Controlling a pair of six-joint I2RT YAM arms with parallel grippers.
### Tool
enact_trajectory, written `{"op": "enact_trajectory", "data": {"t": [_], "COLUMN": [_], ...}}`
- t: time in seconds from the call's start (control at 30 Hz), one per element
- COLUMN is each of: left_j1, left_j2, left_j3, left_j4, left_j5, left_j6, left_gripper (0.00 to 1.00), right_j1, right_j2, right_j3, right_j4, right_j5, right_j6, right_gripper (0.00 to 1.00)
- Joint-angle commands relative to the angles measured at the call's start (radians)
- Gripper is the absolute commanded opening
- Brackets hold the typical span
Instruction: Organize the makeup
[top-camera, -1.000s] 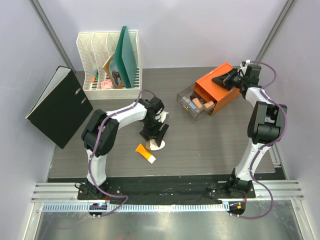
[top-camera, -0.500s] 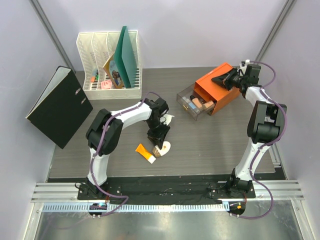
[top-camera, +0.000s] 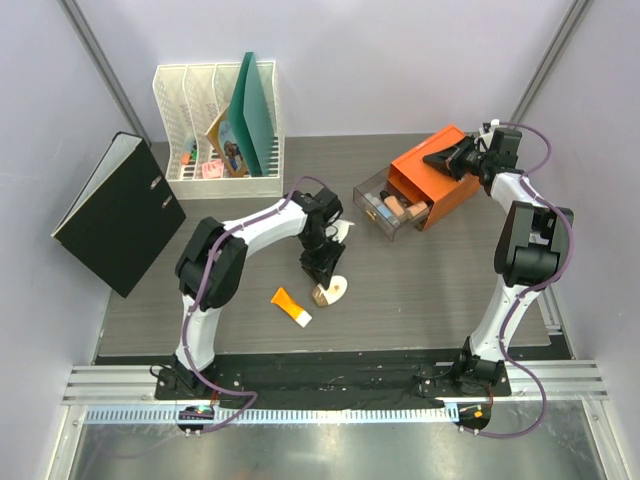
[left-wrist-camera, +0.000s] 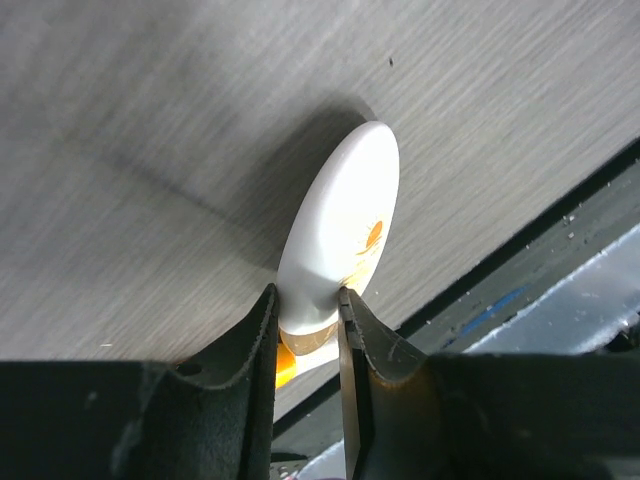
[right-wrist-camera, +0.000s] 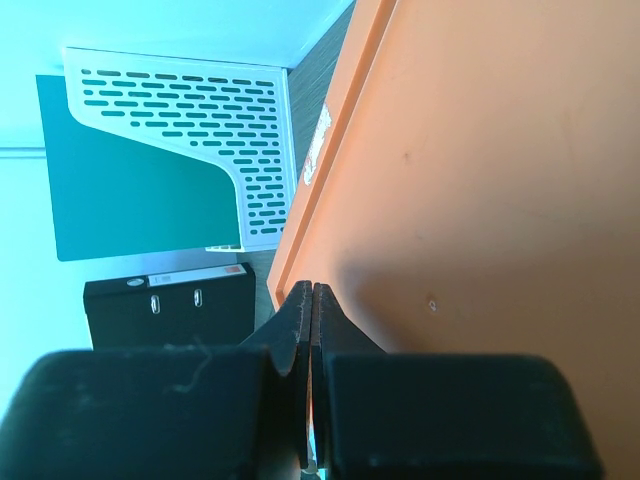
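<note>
- From the top external camera we see the left gripper (top-camera: 322, 285) near the middle of the grey wood-grain table (top-camera: 420, 290). Its fingers are clamped on a white oval compact (top-camera: 337, 290), which stands tilted on its edge.
- Just left of the compact, an orange white-capped tube (top-camera: 291, 306) lies flat on the table, apart from the fingers.
- At the right rear, the right gripper (top-camera: 436, 158) sits over the top of the orange drawer box (top-camera: 440, 195). The box's clear drawer (top-camera: 365, 195) is pulled out to the left and holds several small cosmetics (top-camera: 395, 210) that we cannot tell apart.
- At the left rear stands a white perforated file rack (top-camera: 190, 110) holding a green folder (top-camera: 255, 105), and a black binder (top-camera: 118, 212) leans nearby at the left edge.
- In the left wrist view, the two black fingers pinch the compact's near rim, one on each face. Its far rim points at the table, and we cannot tell whether it touches. The upper face carries a small orange mark.
- In the right wrist view, the fingers are pressed together with nothing between them, close against the box's orange top. We cannot tell whether they touch it. Beyond them we see the rack, the folder and the binder.
</note>
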Motion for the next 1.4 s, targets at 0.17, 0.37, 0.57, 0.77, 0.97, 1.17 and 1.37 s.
{"op": "enact_trajectory", "data": {"t": [0.17, 0.37, 0.57, 0.77, 0.97, 1.17, 1.37], "left_j1": [0.063, 0.118, 0.14, 0.138, 0.14, 0.15, 0.192], "left_j2": [-0.036, -0.087, -0.093, -0.075, -0.043, -0.073, -0.092], "left_j3": [0.034, 0.087, 0.198, 0.335, 0.309, 0.148, -0.042], "left_j4": [0.042, 0.032, 0.024, 0.009, -0.021, 0.062, 0.229], "left_j5": [-0.116, -0.146, -0.149, -0.13, -0.126, -0.069, 0.018], "left_j6": [-0.008, -0.028, -0.069, -0.091, -0.091, -0.109, -0.151], "left_gripper": [0.05, 0.0, 0.0, 0.0, 0.61, 0.75, 0.76], "right_j1": [-0.038, -0.038, -0.038, -0.038, -0.038, -0.038, -0.038], "right_j2": [0.161, 0.155, 0.146, 0.138, 0.129, 0.129, 0.128], "right_j3": [-0.113, -0.119, -0.131, -0.144, -0.148, -0.154, -0.159], "right_j4": [-0.232, -0.232, -0.232, -0.232, -0.234, -0.232, -0.232], "right_j5": [0.182, 0.182, 0.179, 0.176, 0.17, 0.162, 0.15], "right_j6": [-0.136, -0.14, -0.14, -0.144, -0.153, -0.158, -0.164], "right_gripper": [0.01, 0.01, 0.01, 0.01, 0.01, 0.01, 0.01]}}
